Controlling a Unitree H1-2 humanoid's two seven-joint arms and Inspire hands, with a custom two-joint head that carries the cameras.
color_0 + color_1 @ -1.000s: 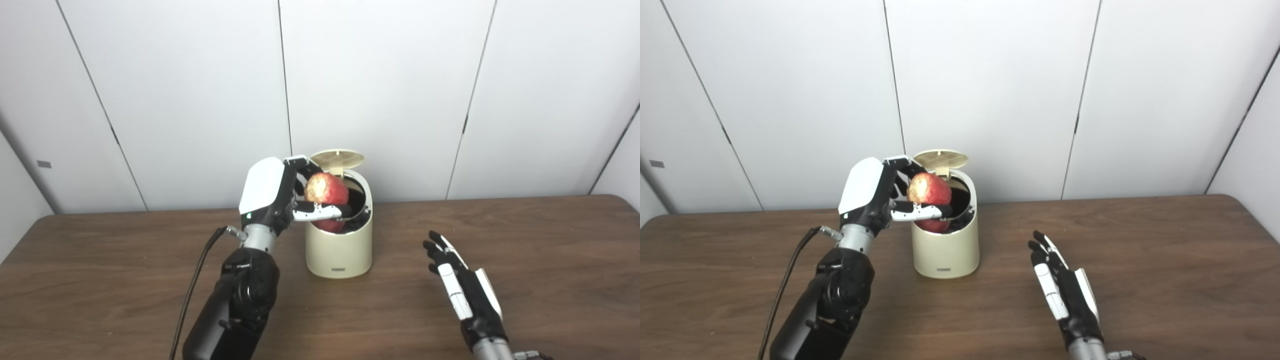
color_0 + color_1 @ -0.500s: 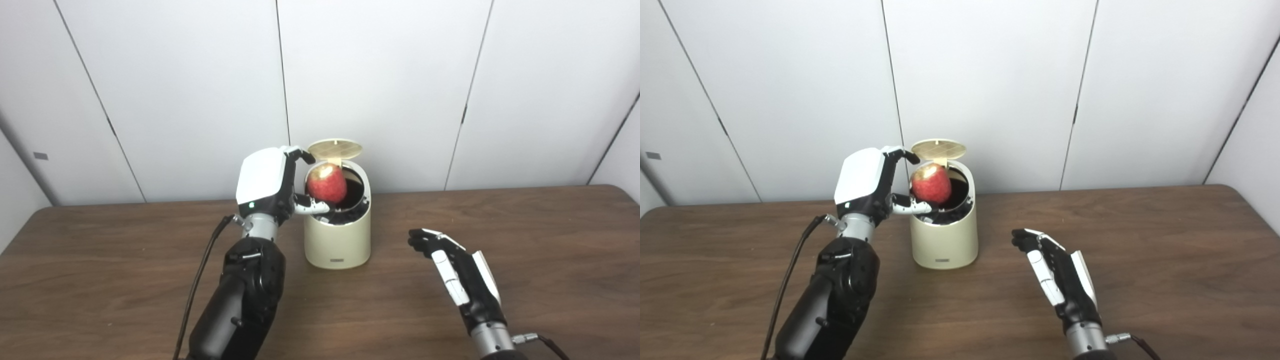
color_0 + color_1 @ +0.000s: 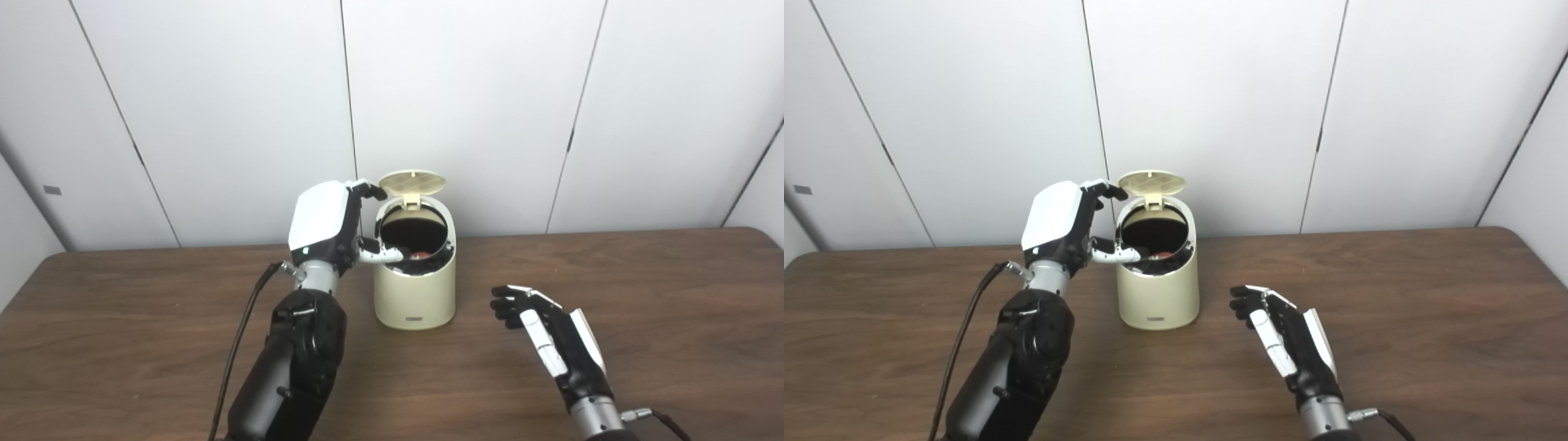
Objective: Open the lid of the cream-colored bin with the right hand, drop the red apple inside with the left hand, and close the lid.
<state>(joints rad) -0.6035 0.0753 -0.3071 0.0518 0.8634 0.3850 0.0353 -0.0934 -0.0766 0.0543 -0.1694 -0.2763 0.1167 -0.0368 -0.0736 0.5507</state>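
Apple dropped in the bin, lid up and waiting to be shut.

Left eye view: the red apple (image 3: 419, 254) shows only as a sliver low inside the cream-colored bin (image 3: 415, 293); the left hand (image 3: 334, 226) hangs at the bin's left rim, fingers (image 3: 383, 252) apart and empty. The lid (image 3: 412, 182) stands raised at the back, hinged on the far side.
Right eye view: the right hand (image 3: 1281, 334) hovers over the tabletop (image 3: 1427, 318), fingers loosely curled on nothing. The lid lies up, back and to the left of it; the left hand is nearer, so closing likely falls to it.
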